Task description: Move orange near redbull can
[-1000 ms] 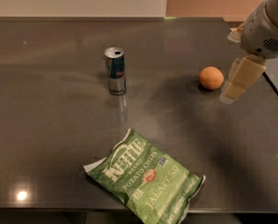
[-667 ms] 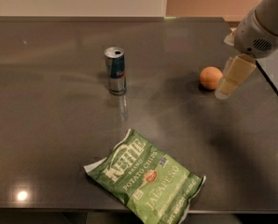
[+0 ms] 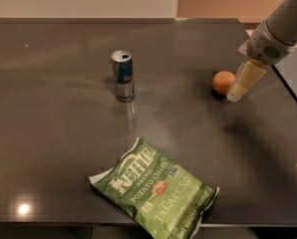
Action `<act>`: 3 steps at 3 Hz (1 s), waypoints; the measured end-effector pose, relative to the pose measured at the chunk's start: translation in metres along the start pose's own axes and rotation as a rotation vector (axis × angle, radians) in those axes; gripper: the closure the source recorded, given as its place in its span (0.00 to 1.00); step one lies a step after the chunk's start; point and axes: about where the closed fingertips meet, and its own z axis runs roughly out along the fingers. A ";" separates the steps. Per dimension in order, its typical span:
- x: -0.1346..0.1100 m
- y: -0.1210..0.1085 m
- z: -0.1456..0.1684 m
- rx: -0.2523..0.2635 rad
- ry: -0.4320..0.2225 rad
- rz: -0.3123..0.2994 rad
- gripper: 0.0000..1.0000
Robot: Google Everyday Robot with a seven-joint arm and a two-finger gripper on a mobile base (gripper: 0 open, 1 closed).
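Note:
The orange (image 3: 223, 82) is a small round fruit lying on the dark table (image 3: 54, 128) at the right. The redbull can (image 3: 122, 75) stands upright left of centre, well apart from the orange. My gripper (image 3: 235, 94) reaches down from the upper right. Its pale tip is right beside the orange's right side, still well above the table top. It holds nothing that shows.
A green Kettle jalapeño chip bag (image 3: 155, 190) lies flat near the table's front edge. The table's right edge (image 3: 290, 91) runs just right of my gripper. A wall stands behind the table's far edge.
My gripper has moved left and down, from a short way right of the orange to right beside it. The orange and the can have stayed in place.

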 end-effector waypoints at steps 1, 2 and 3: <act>0.004 -0.012 0.018 -0.021 -0.010 0.010 0.00; 0.007 -0.019 0.033 -0.039 -0.011 0.018 0.00; 0.009 -0.022 0.043 -0.051 -0.011 0.025 0.18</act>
